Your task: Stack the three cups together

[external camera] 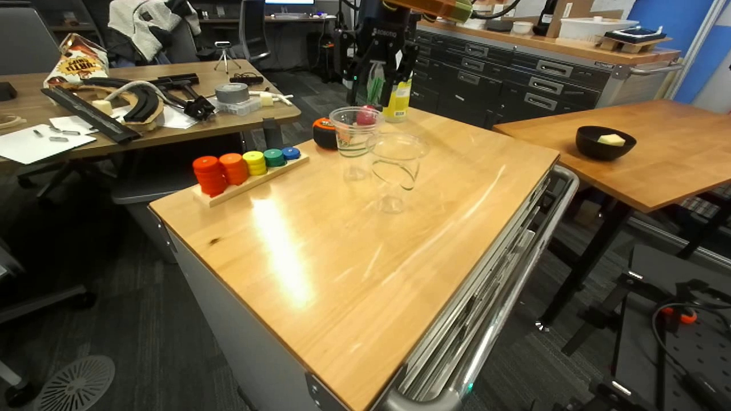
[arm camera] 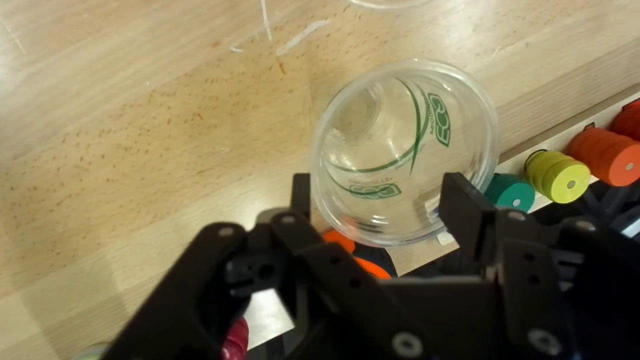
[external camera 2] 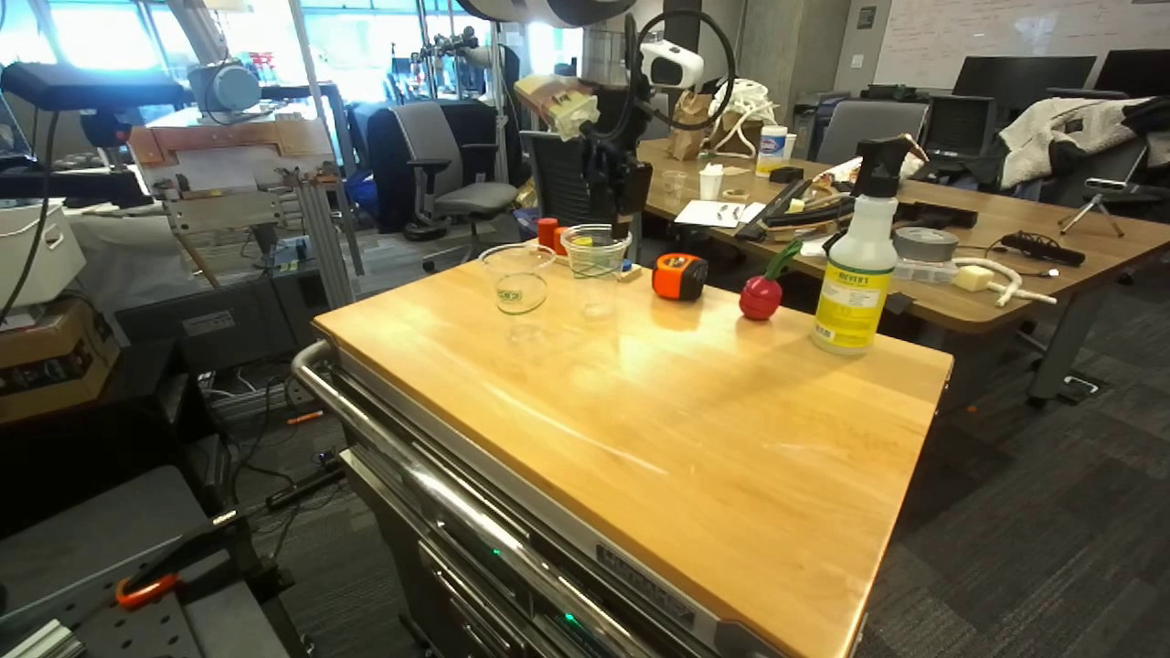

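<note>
Two see-through cup shapes stand upright on the wooden tabletop (external camera: 342, 274). The single clear cup (external camera: 398, 171) also shows in an exterior view (external camera 2: 518, 281); only its rim (arm camera: 390, 4) shows at the top of the wrist view. The other cup (external camera: 351, 145) has several close rims in an exterior view (external camera 2: 594, 260), so it looks like two cups nested; in the wrist view it shows green ECO prints (arm camera: 405, 140). My gripper (arm camera: 377, 187) is open and empty, above this nested pair, its fingers on either side of the near rim. It shows in both exterior views (external camera: 370, 91) (external camera 2: 623, 215).
A wooden board (external camera: 260, 178) with coloured ring stacks lies beside the nested cups. An orange tape measure (external camera 2: 679, 277), a red radish toy (external camera 2: 760, 298) and a yellow-labelled spray bottle (external camera 2: 850, 292) stand along the same edge. A metal rail (external camera: 514, 291) runs along the opposite side.
</note>
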Controlling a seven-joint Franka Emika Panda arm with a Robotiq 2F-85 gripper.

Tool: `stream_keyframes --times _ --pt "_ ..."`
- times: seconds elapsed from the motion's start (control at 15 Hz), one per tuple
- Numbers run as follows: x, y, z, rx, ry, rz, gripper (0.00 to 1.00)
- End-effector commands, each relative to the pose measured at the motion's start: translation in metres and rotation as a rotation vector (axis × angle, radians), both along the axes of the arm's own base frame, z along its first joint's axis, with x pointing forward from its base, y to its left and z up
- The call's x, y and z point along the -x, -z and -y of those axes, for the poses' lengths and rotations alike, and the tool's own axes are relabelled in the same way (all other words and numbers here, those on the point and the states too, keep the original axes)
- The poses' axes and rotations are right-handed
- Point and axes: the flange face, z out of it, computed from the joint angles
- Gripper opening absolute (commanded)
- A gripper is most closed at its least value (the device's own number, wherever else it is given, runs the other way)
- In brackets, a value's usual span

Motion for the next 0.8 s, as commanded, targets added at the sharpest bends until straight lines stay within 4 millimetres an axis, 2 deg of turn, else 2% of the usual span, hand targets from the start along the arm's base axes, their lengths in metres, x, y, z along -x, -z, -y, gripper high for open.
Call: stream_keyframes --times 0.0,0.27,0.73 --pt "-0.001 -0.018 0.002 0.022 -0.018 0.023 0.99" --pt "0.000 -0.012 0.010 0.065 -0.028 0.006 1.00" --pt "0.008 0.013 0.016 0.076 -0.055 -0.076 1.00"
